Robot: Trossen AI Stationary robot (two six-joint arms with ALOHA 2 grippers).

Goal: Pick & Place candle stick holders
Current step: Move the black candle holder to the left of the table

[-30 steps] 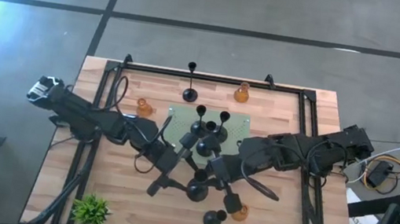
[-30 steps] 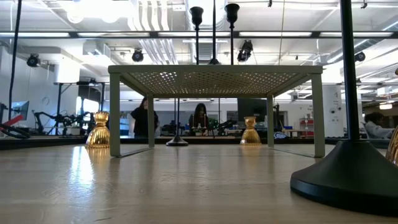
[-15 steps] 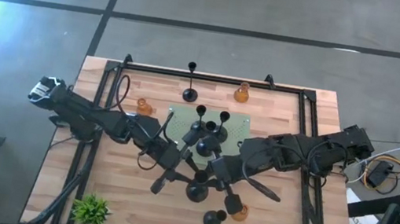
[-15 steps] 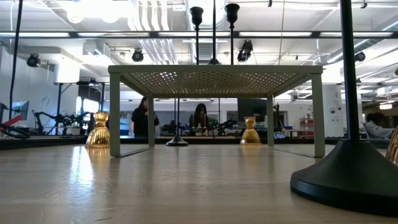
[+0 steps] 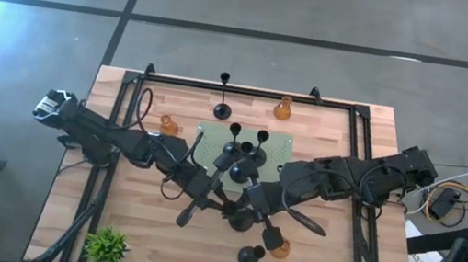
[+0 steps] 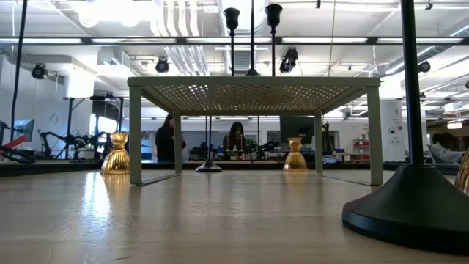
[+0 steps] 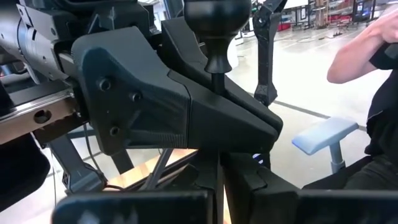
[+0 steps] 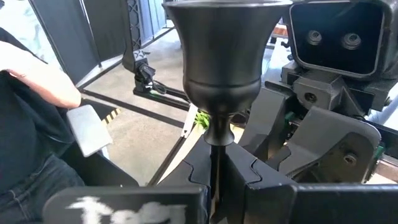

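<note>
A tall black candle stick holder stands upright between both grippers over the table's middle. Its cup (image 8: 217,50) is on top, and its round base (image 5: 240,218) shows below. My left gripper (image 7: 219,186) and my right gripper (image 8: 214,180) face each other, both shut on its thin stem. Several black holders (image 5: 245,151) stand on the pale green rack (image 5: 277,142). One black holder (image 5: 220,110) stands on the wood behind the rack, another (image 5: 248,257) near the front. Amber holders (image 5: 283,111) (image 5: 167,125) (image 5: 279,247) stand on the wood. My left gripper pinches the holder's thin stem (image 7: 217,158) between its two fingers, below the cup (image 7: 217,18). It comes in level from the table's left, fingers across the stem. Whether the base rests on the table I cannot tell. My right gripper pinches the same stem (image 8: 214,155) just under the cup's neck. It comes from the table's right, slanting a little down, fingers across the stem. The stem stands upright in the hold.
A small green plant (image 5: 105,245) stands at the near left corner. In the low view the near black holder's base (image 6: 410,213) fills the right, with the rack (image 6: 253,92) behind it. A person's arm (image 7: 367,37) and people show beyond the table.
My left gripper has shut on the holder's stem: its fingers stood wide apart a second ago and now lie together. The holder's base has shifted a little toward the table's right and far side. My right gripper has kept its hold.
</note>
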